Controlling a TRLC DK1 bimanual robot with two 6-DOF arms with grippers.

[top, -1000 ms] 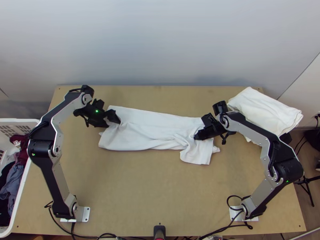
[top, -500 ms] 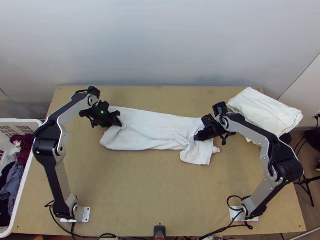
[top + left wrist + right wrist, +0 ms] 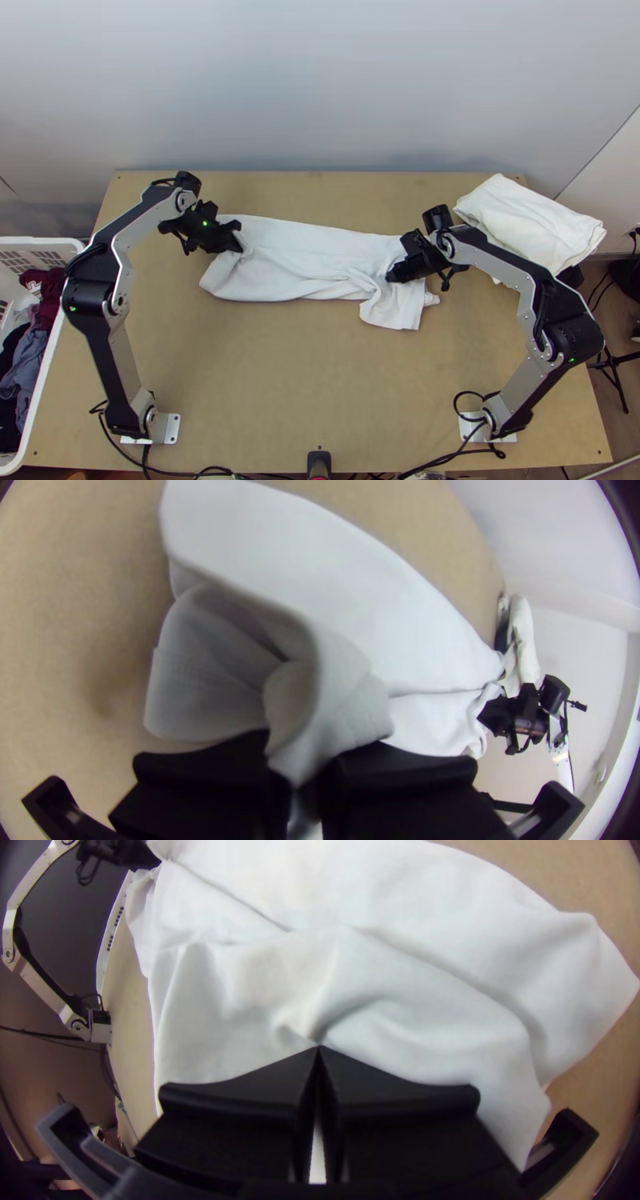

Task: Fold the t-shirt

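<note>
A white t-shirt [image 3: 304,260] lies as a long band across the table, bunched toward its right end. At its left end is my left gripper [image 3: 237,237]; in the left wrist view the left gripper [image 3: 303,780] is shut on a gathered fold of the shirt [image 3: 400,633]. My right gripper [image 3: 392,276] rests over the rumpled right part. The right wrist view has the right gripper [image 3: 318,1050] with its tips together, shut on a pinch of the shirt [image 3: 253,987], creases spreading from the tips.
A pile of folded white cloth [image 3: 532,224] sits at the table's back right corner. A white basket [image 3: 42,384] of dark and coloured clothes stands beyond the left edge. Bare wood of the table [image 3: 312,376] lies in front of the shirt.
The left gripper has shifted slightly to the right, and the shirt's left end has drawn in a little with it. The right arm has barely moved.
</note>
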